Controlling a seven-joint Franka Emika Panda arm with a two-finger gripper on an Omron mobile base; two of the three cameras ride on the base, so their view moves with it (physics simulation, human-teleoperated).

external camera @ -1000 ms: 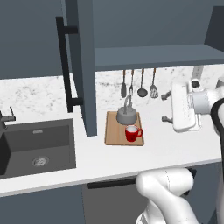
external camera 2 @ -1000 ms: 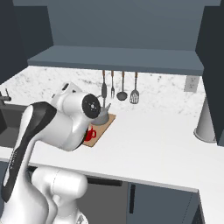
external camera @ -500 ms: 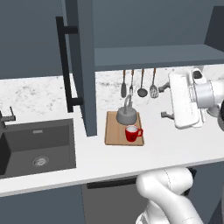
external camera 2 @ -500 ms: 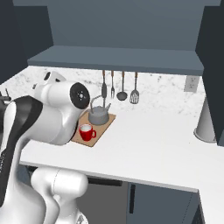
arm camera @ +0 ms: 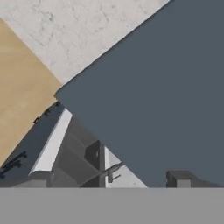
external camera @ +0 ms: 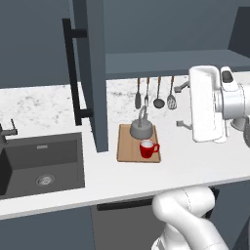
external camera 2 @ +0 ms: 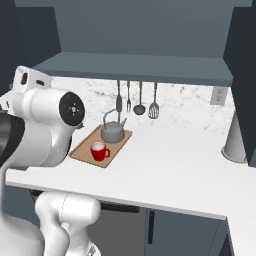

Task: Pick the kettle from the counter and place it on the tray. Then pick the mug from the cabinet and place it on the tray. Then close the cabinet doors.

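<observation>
Since the prior frames the arm's hand has swung further left and up in the right base view, clear of the tray. Left to right: sink (external camera: 41, 163); open cabinet door (external camera: 93, 73) with black bar handle; tray (external camera: 128, 149) carrying kettle (external camera: 140, 128) behind and mug (external camera: 147, 148) in front; gripper (external camera: 181, 105), fingers spread wide, holding nothing.

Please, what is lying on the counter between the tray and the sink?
In the left base view, the open cabinet door hangs between the tray and the sink; below its lower edge there is bare white counter.
</observation>
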